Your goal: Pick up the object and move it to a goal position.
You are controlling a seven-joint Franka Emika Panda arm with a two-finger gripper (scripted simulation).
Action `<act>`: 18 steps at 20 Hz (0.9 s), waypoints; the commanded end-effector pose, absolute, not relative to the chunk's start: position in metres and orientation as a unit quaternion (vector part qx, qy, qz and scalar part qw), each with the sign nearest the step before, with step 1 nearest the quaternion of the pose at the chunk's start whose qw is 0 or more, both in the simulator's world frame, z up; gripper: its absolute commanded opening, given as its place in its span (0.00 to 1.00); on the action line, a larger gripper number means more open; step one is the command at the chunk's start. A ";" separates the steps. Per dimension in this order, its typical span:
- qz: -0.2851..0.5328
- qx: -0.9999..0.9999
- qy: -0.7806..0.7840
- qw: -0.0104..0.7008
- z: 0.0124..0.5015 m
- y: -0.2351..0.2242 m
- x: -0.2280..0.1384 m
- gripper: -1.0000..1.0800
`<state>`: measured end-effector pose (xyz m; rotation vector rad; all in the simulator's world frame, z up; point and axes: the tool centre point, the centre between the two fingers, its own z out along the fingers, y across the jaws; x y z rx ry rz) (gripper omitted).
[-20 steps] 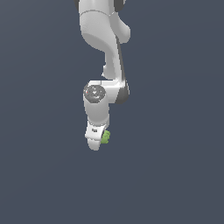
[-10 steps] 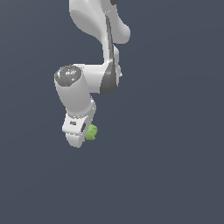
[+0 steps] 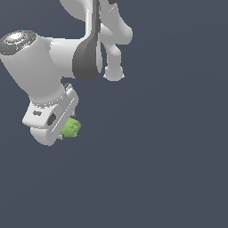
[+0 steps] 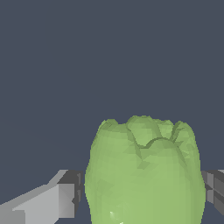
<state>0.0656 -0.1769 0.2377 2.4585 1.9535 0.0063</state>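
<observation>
1. Tool [image 3: 67,130] is pinching the object [image 3: 71,128]. In the wrist view a grey finger pad [image 4: 65,197] sits against one flank of the green mass and a second pad shows against the opposite flank, so the fingers are pressed in on it, not spread.
2. Object location: held at the tool tip, at about 8 o'clock in the exterior view, just at 4 o'clock of the white tool body. It touches nothing but the tool. No tabletop or other support surface shows in either view, only flat grey background.
3. Progress, my read: pick-up done, object is airborne in the grasp. Transport looks to be the step in hand.
4. Left to do: reach the goal position. No goal marker is visible in either view, so I can't tell how close it is or in which direction.
5. Object look: bright green, lumpy, roundish, faceted low-poly surface. In the wrist view [image 4: 144,175] it fills the lower middle, with a scalloped, lobed edge on the side away from the camera and shallow creases running between the lobes.
6. Size relation: clearly narrower than the white tool housing in the exterior view; only part of it pokes out past the housing.
7. Grip risk, judgement only: bumpy surface means uneven pad contact, so slip is possible under fast moves.
</observation>
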 end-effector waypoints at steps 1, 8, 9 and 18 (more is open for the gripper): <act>0.001 0.783 0.622 0.000 0.256 -0.190 0.070 0.00; 0.001 0.783 0.622 0.000 0.293 -0.218 0.080 0.00; 0.001 0.783 0.622 0.000 0.296 -0.221 0.081 0.00; 0.000 0.783 0.622 0.000 0.316 -0.237 0.088 0.00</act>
